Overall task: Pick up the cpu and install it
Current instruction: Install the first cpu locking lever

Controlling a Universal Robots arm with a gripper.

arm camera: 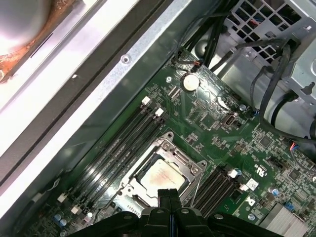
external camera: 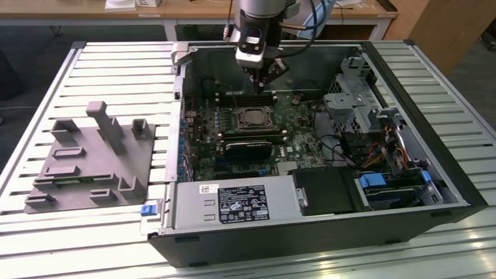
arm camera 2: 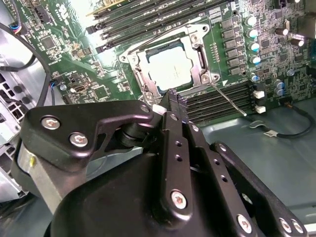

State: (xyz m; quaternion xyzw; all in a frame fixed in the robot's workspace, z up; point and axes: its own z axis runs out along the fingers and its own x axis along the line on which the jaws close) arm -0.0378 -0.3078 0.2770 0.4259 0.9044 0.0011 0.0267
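Observation:
The cpu [external camera: 252, 118], a small square chip with a silver-grey top, lies flat inside the motherboard socket [external camera: 252, 108]. Both wrist views show it there [arm camera 2: 172, 66] [arm camera: 160, 175], ringed by the socket's metal frame [arm camera 2: 134, 63]. My gripper [external camera: 263, 87] hangs above the board just past the socket, toward the case's far wall. Its black fingers [arm camera 2: 174, 101] are pressed together with nothing between them, and their tips [arm camera: 170, 194] sit a little off the chip's edge.
The open computer case [external camera: 310, 244] lies on a slatted metal table [external camera: 116, 75]. A grey plastic fixture [external camera: 85, 157] stands at the exterior view's left. Memory slots [arm camera 2: 217, 98] flank the socket. Drive cage and cables [external camera: 364, 110] crowd the exterior view's right.

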